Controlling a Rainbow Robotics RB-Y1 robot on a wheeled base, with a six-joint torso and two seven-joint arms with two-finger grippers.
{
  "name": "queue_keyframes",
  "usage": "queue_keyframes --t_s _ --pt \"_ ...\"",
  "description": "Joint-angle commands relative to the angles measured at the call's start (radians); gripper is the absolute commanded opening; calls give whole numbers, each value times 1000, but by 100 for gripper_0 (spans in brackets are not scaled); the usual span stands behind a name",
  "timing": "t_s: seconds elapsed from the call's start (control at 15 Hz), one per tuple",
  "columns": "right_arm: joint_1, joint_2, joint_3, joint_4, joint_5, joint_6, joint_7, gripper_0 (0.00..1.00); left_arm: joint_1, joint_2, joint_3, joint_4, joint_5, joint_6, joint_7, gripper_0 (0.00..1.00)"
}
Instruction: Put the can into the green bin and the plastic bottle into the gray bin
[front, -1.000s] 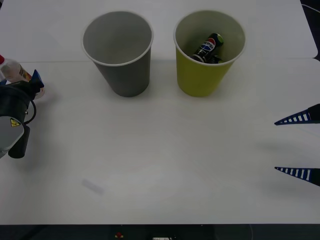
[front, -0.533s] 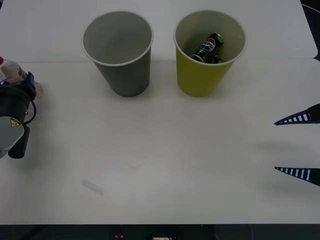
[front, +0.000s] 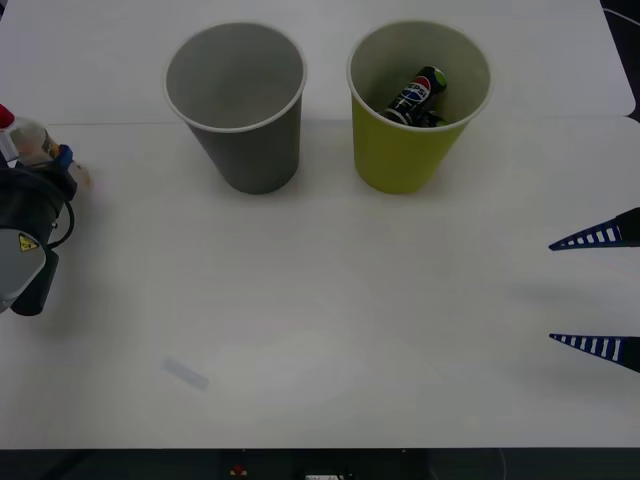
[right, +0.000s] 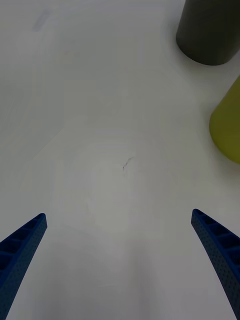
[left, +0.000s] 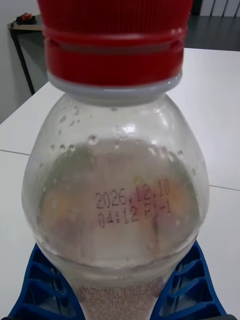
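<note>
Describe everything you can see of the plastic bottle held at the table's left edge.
The plastic bottle is small, whitish and see-through, with a ribbed red cap and a printed date on its shoulder. Droplets cling inside. It stands upright, clamped low on its body between the blue jaws of the left gripper, at the table's far left edge, apart from both cups.

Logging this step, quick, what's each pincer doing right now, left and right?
Left pincer: shut on the plastic bottle, at the table's left edge.
Right pincer: open, holding nothing, over the table's right side.
</note>
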Motion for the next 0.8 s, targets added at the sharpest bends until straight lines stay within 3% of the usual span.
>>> queue_keyframes --t_s 0.07,0.27,0.47,0.8 --pt "0 0 0 0 0 0 0 100 0 15 53 -33 -50 -93 -3 0" --pt "0 0 0 0 0 0 0 100 31 63 102 -113 -60 -205 -9 0" --pt "0 0 0 0 0 0 0 100 134 111 242 -290 -58 -413 -20 0" --pt "0 0 0 0 0 0 0 100 339 137 573 -622 5 -889 -26 0"
